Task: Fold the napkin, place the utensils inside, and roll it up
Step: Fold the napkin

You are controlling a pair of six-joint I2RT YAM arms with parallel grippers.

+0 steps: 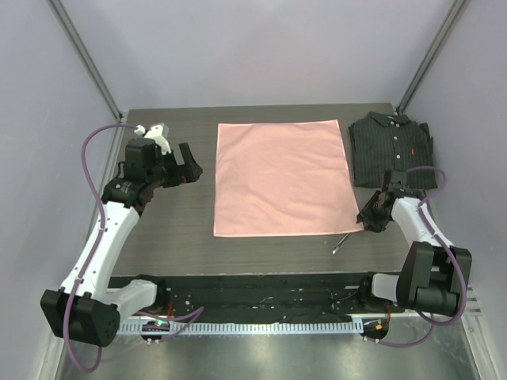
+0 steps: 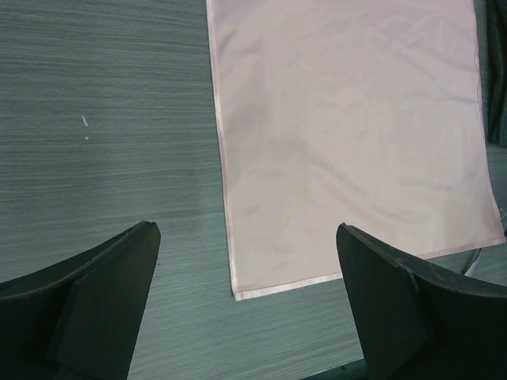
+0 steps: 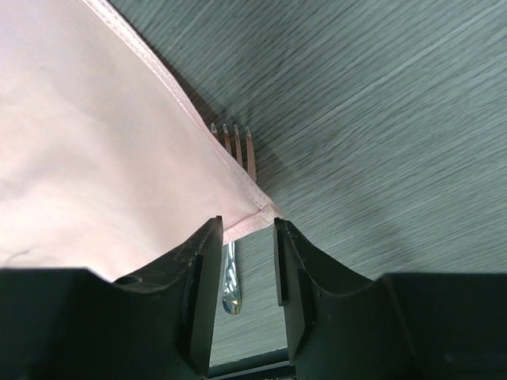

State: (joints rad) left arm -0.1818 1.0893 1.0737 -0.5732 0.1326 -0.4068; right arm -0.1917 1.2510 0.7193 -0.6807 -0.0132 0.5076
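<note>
Top: salmon-pink satin square napkin [image 1: 281, 178] flat mid-worktop [image 1: 174, 229]; small slim silver metal fork [image 1: 342, 241] at its near right corner. Dark pinstriped collared shirt [image 1: 392, 150] far right, red chest tag unreadable.
Left wrist: left hand [image 2: 245, 233] wide open, empty; napkin cut off by frame.
Right wrist: right hand [image 3: 245, 226] part open, clamping nothing, napkin corner at fingertips; fork's middle hidden under cloth.

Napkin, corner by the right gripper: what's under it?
The fork lies under that corner of the napkin: tines show on one side, handle end on the other. Its middle is covered.
</note>
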